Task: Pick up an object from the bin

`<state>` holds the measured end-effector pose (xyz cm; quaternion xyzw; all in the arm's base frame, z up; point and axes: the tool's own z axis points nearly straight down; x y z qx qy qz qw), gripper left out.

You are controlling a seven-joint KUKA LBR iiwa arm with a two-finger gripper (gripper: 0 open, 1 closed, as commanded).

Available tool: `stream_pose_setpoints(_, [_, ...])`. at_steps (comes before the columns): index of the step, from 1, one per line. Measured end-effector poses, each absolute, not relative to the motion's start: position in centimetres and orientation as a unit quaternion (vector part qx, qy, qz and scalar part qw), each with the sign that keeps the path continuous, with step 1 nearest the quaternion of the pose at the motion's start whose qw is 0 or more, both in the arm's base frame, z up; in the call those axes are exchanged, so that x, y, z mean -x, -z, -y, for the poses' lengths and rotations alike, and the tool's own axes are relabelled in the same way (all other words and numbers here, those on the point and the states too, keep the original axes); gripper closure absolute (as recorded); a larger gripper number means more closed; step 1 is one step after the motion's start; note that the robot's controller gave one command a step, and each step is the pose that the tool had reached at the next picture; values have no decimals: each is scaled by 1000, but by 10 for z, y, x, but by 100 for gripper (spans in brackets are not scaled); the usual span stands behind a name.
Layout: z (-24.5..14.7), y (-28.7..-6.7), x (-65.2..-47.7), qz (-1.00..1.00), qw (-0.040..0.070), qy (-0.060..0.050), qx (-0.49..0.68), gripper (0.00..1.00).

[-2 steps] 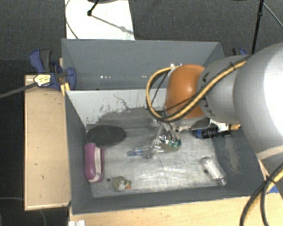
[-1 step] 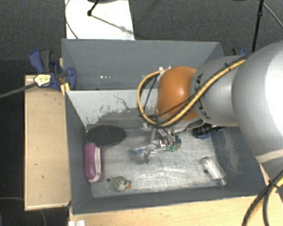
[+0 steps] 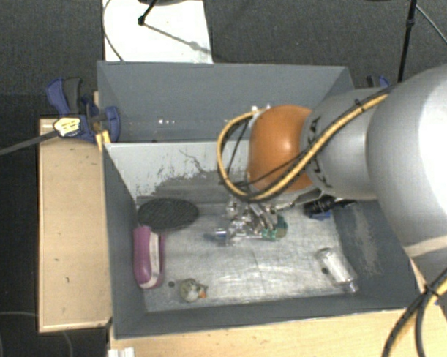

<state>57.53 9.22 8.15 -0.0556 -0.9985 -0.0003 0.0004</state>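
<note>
Leftmost, at nine o'clock in the bin (image 3: 206,94), a pink oblong thing (image 3: 146,256) lies by the wall, a black oval pad (image 3: 167,213) at ten and a small mottled lump (image 3: 191,289) at seven. Centrally my gripper (image 3: 245,221) hangs low between a blue bit (image 3: 218,236) and a green bit (image 3: 275,229); wide or narrow, I cannot tell. At four lies a clear cylinder (image 3: 335,268).

There is one camera. It sits high up and looks down into the grey bin (image 3: 206,101), a bit from one side. It is near enough to show the whole bin floor. The big arm (image 3: 405,153) comes in from the right. The bin's back wall stands behind the gripper (image 3: 248,223), and its front edge lies before it.
</note>
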Motion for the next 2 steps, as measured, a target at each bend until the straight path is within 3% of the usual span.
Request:
stream_pose_setpoints(1, [-81,-204,-580,997,-5,1,76,100])
stream_pose_setpoints(2, [-78,-316,-566,995,-5,1,98,100])
